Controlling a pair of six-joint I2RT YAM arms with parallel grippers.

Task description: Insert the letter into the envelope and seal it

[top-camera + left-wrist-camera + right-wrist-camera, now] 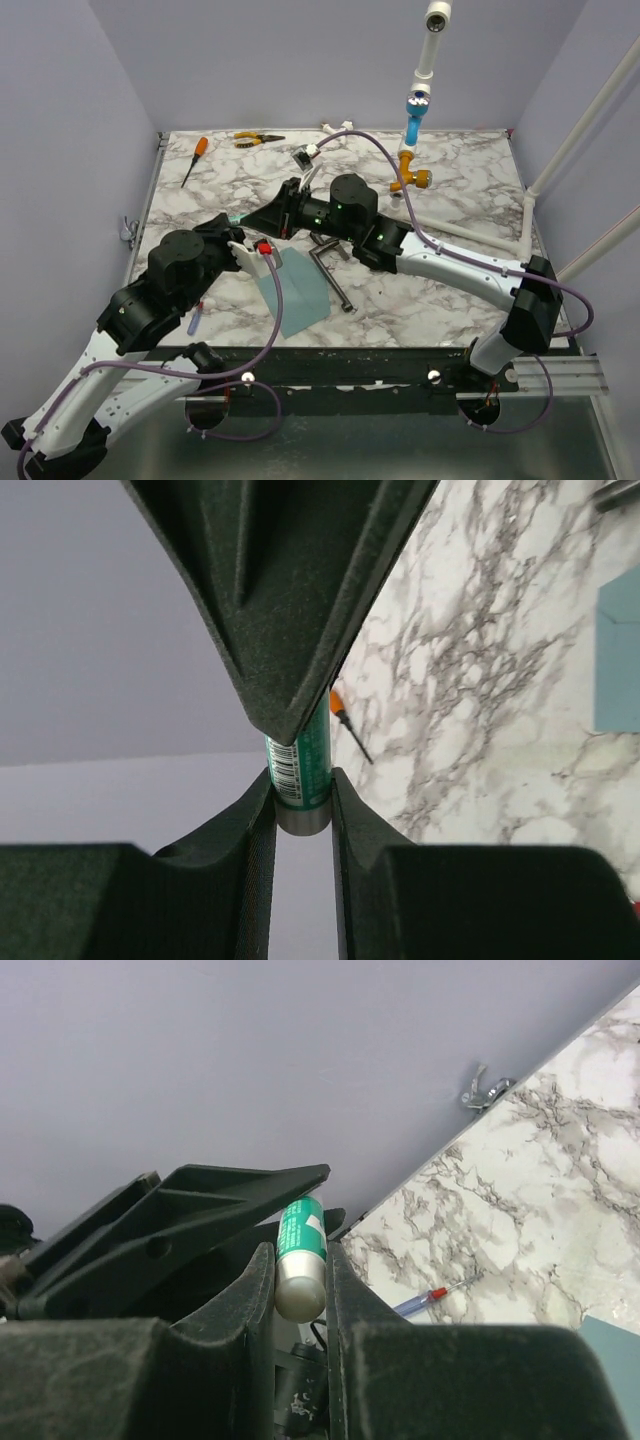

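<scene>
Your left gripper and right gripper each pinch one end of the green tube, axis left–right. Envelope lies flat just near of them; letter not visible.

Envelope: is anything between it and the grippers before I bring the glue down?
Nothing visible lies on the envelope. The left gripper and right gripper are both shut on the glue stick, held up off the table beyond it. Mind the purple cable crossing the envelope's left edge, and the hex key beside its right edge.
</scene>
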